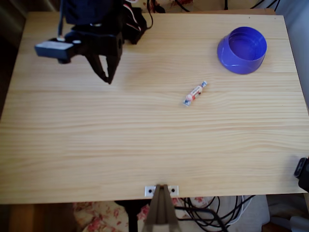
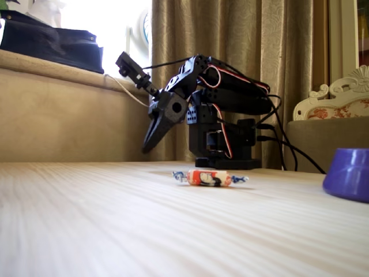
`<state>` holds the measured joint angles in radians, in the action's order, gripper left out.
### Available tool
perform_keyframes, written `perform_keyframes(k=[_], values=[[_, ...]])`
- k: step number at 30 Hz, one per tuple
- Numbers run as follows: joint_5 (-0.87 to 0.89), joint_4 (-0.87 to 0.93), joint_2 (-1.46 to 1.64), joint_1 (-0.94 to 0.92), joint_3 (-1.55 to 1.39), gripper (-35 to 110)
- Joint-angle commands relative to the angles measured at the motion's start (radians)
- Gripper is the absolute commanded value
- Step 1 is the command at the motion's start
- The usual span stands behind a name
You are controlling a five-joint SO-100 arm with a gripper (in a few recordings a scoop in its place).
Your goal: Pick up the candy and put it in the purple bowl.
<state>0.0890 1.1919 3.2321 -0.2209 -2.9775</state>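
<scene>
The candy (image 1: 195, 93) (image 2: 209, 178), white with an orange-red middle and twisted bluish ends, lies flat on the wooden table right of centre in the overhead view. The purple bowl (image 1: 242, 49) (image 2: 349, 173) stands upright at the table's back right, well apart from the candy. My black gripper (image 1: 107, 80) (image 2: 147, 150) hangs at the back left, tips pointing down a little above the wood. Its fingers meet at the tips with nothing between them. It is far to the left of the candy.
The arm's base (image 2: 222, 144) sits at the table's back edge. A small bracket (image 1: 161, 191) is fixed at the front edge, and a black object (image 1: 302, 174) pokes in at the right edge. Cables hang below the front edge.
</scene>
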Motion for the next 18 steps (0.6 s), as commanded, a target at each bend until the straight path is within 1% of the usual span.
perform_keyframes(k=[1,6,12,18], values=[[0.04,-0.038,-0.055,0.011,0.126,-1],[0.094,-0.066,-0.141,0.058,0.195,-1],[0.179,-0.081,-0.318,0.146,0.364,-1],[0.299,-0.029,-0.503,0.276,0.597,-1]])
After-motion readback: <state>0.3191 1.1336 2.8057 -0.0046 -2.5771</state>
